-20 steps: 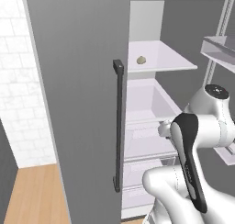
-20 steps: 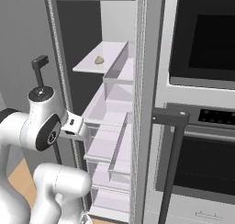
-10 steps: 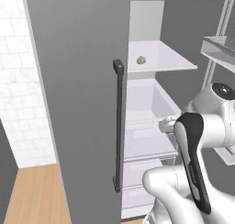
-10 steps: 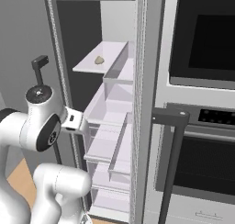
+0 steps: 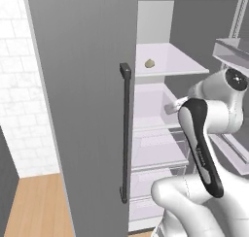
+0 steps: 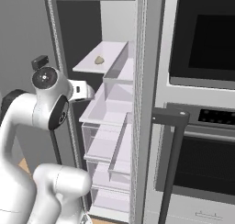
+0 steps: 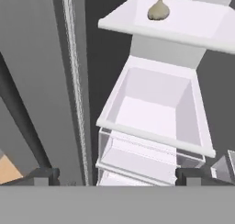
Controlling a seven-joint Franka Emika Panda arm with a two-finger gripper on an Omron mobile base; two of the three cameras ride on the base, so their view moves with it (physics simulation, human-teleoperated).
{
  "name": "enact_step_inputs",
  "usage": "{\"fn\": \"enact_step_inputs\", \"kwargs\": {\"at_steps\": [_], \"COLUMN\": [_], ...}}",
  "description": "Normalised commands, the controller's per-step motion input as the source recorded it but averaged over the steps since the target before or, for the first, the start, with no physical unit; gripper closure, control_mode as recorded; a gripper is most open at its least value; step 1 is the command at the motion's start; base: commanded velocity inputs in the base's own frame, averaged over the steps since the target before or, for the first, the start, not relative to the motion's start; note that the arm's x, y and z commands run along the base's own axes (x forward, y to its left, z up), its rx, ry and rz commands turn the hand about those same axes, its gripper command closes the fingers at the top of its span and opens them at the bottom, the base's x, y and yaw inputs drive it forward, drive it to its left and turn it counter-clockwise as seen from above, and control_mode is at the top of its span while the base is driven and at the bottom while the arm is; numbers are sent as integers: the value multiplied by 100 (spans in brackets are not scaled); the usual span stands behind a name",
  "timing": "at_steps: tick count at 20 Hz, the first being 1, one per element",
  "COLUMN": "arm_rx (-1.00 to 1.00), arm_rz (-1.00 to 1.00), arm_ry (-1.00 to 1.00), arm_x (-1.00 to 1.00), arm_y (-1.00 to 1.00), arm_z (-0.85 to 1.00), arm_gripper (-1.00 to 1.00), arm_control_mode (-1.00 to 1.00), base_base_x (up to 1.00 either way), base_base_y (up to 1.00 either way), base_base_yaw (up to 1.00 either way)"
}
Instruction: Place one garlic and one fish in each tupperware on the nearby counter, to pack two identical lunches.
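One garlic [image 5: 150, 63] [image 6: 98, 60], a small knobbly pale bulb, lies on the white upper shelf [image 7: 193, 28] of the open fridge. Seen from the hand, the garlic [image 7: 159, 10] is near the top, above and beyond my gripper [image 7: 117, 176]. The gripper is open, its dark fingertips [image 7: 43, 175] wide apart with nothing between them. It hangs in front of the fridge at the level of the open drawer [image 7: 156, 113], well below the shelf. The fish, the tupperware and the counter are out of view.
The grey left fridge door [image 5: 82, 95] with its dark vertical handle [image 5: 125, 134] stands open close beside the arm. The right door [image 6: 147, 103] carries bins. Clear drawers [image 6: 108, 140] stack below the shelf. A black wall oven [image 6: 202, 44] and its bar handle [image 6: 170, 120] stand to the right.
The hand has risen and reached closer to the fridge interior, and the elbow has swung a little right. The garlic has stayed put and the gripper has stayed open.
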Motion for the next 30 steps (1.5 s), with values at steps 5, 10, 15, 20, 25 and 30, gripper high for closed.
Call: {"fn": "enact_step_inputs", "kwargs": {"at_steps": [5, 10, 15, 20, 25, 30], "arm_rx": [-10, 1, 15, 12, 0, 0], "arm_rz": [10, 15, 1, 1, 8, 11], "arm_ry": [-6, -1, 8, 1, 1, -1], "arm_x": [35, 65, 70, 66, 97, 74], "arm_y": [-9, -11, -27, -6, 0, 4], "arm_z": [46, 36, 10, 36, 4, 0], "arm_gripper": [-100, -100, -100, -100, -100, -100], "arm_control_mode": [-100, -100, -100, -100, -100, -100], "base_base_x": [0, 0, 0, 0, 0, 0], "base_base_y": [0, 0, 0, 0, 0, 0], "base_base_yaw": [0, 0, 0, 0, 0, 0]}}
